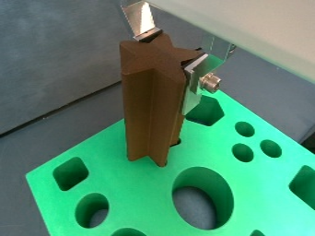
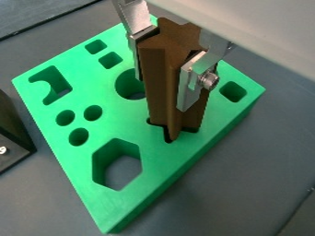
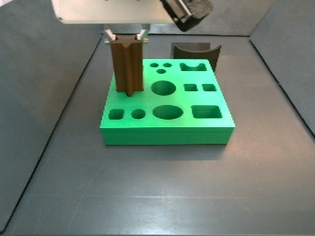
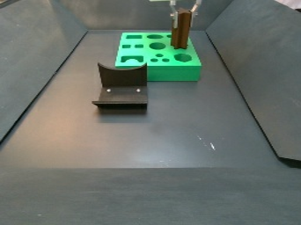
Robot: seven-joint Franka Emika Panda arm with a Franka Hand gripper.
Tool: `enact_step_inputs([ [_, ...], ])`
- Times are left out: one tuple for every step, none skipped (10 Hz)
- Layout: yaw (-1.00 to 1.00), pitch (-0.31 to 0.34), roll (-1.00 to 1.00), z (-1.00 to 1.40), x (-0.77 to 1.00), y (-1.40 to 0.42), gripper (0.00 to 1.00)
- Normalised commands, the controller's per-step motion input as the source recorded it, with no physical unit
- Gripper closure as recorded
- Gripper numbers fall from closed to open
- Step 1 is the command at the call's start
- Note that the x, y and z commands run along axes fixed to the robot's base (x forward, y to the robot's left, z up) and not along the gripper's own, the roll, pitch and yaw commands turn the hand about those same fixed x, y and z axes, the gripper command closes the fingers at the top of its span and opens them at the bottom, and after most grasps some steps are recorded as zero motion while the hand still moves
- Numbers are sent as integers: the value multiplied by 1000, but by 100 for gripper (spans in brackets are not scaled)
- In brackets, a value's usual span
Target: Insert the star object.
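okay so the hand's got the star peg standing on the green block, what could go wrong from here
1. The peg stands tall out of the block with only its foot at the hole; if its ridges sit off the star outline, pushing down may jam it.
2. The hand grips only the peg's top, so a side force could tilt it.
3. Opening now might let it lean, since how deep it sits cannot be told.
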Motion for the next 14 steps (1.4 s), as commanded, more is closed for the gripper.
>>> enact_step_inputs([
  [0,16,13,-1000,206,149,100],
  [0,0,0,-1000,54,154,100],
  [-23,0,0,-1000,0,143,100],
  [-77,0,0,-1000,0,123,100],
  [-109,0,0,-1000,0,109,100],
  [-291,0,0,-1000,-9,57,100],
  [-283,-23,0,-1000,-71,-89,100],
  [-177,-59,0,-1000,-49,-183,100],
  [-129,-23,7,-1000,-37,-146,100],
  [-120,-17,10,-1000,-37,-137,100],
  [-114,-19,13,-1000,-34,-134,100],
  [-11,-9,19,-1000,0,-114,100],
  [-11,-10,17,-1000,0,-114,100],
  [14,267,-94,-274,471,163,100],
])
